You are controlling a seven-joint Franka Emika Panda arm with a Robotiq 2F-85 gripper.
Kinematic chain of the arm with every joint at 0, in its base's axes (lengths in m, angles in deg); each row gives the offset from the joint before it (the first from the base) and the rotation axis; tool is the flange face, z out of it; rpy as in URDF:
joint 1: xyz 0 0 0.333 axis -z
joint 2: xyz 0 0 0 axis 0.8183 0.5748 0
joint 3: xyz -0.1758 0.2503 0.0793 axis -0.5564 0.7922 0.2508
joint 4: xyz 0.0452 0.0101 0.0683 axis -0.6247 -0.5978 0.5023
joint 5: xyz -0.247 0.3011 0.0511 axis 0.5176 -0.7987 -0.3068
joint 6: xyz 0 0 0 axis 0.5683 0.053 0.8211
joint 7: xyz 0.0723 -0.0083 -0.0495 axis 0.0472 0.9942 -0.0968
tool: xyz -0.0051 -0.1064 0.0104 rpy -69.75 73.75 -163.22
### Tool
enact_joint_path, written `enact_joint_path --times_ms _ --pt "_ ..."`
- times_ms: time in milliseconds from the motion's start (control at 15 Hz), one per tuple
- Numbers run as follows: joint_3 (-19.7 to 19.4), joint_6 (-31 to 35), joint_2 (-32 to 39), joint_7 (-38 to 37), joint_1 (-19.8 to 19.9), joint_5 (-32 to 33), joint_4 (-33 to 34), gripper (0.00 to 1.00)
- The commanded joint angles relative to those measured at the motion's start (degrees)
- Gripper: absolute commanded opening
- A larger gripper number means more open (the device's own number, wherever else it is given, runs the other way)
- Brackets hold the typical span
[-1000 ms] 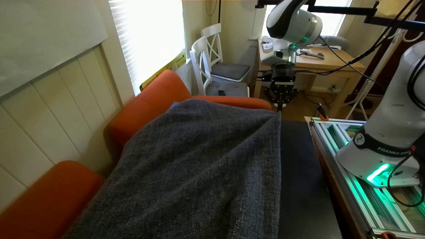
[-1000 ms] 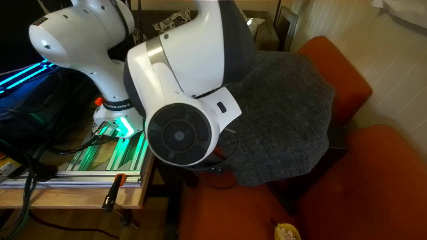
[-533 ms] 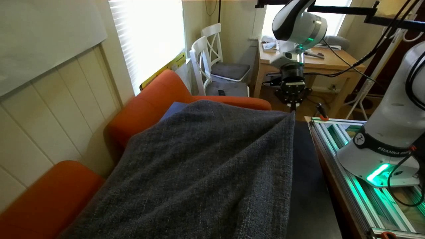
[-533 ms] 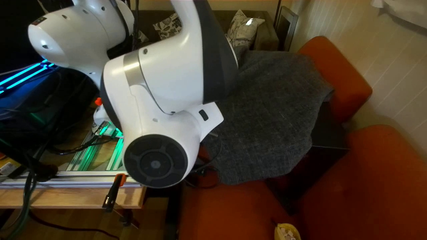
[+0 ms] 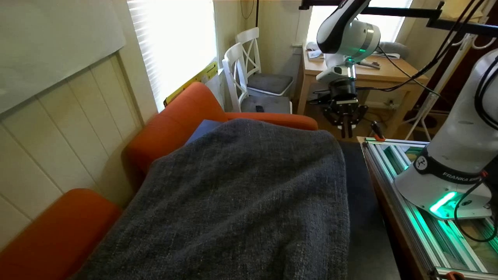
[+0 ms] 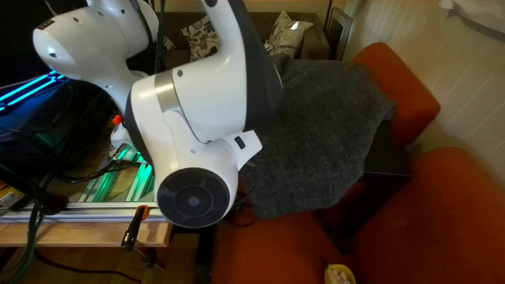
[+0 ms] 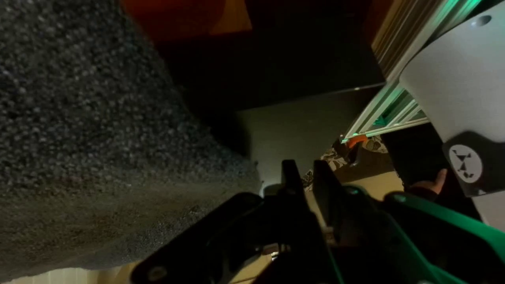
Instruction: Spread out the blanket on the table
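White chairs (image 5: 269,83) stand near a wooden desk (image 5: 389,72).

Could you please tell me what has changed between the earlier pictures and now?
The gripper pulled the blanket by its corner toward the side of the robot base, then let go: it is now slightly open, and the corner has dropped. The table and the white chairs stayed.

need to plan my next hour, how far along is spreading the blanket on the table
Done: the blanket covers much of the table. In hand: nothing; the pincer stands slightly open, gripping no cloth. Left, probably: smoothing the folds and covering the bare strip toward the robot base.
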Motion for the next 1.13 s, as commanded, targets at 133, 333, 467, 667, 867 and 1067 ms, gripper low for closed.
enact_joint_path --times_ms 133,333,467,667,867,1067 --pt "6.46 5.01 -7.90 -3.06 -5.31 -3.15 4.40 0.63" --pt "9.40 5.73 -12.96 -3.73 -8.92 -5.83 7.99 0.84" --pt "10.77 5.39 -16.45 -4.37 -11.53 -9.35 10.95 0.98" --pt "12.38 7.49 -19.87 -4.59 -15.11 -14.17 15.48 1.00" --pt "12.05 7.48 -19.47 -4.28 -16.27 -13.37 16.79 1.00" --pt "12.29 7.89 -20.12 -4.28 -16.82 -13.77 17.41 1.00"
